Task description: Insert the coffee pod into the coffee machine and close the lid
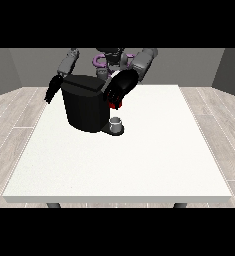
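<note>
Hand at view's right (120, 90) atop coffee machine (85, 106)

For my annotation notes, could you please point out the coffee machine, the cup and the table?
coffee machine (83, 107): front view, on its black front body.
cup (116, 122): front view, on its grey side.
table (139, 165): front view, on bare white top.

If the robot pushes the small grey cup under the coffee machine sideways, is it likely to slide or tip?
The grey cup looks short and wide, standing upright on the machine's dark base, so it would probably slide rather than tip. It seems small and likely light. At the base's edge it might catch and tilt.
</note>
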